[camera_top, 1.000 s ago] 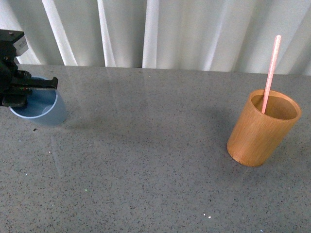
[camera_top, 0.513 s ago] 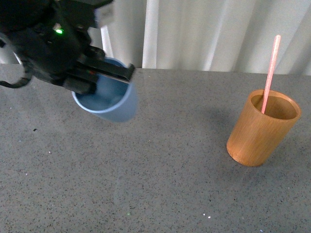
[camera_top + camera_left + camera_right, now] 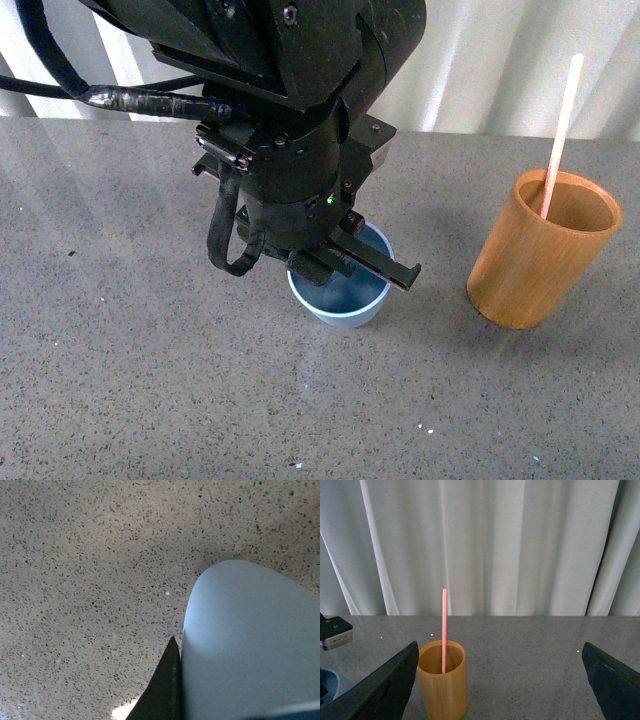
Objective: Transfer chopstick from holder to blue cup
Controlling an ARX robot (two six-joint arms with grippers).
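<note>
The chopstick (image 3: 560,135) leans in the holder (image 3: 540,255), not yet lifted; the blue cup (image 3: 345,300) is near it, its wall pinched by the left gripper (image 3: 390,272); the right gripper (image 3: 500,647) faces the holder, fingers spread; I'd say the transfer itself remains.

The blue cup (image 3: 342,312) is pale, the holder (image 3: 530,270) orange-brown with grain, the chopstick (image 3: 560,130) salmon-pink, the table (image 3: 130,380) speckled grey, the far curtain (image 3: 480,60) white.

Cup (image 3: 345,303) near the middle of the table (image 3: 150,380); holder (image 3: 535,265) to its right, apart, with chopstick (image 3: 560,130) standing inside; curtain (image 3: 480,60) behind.
</note>
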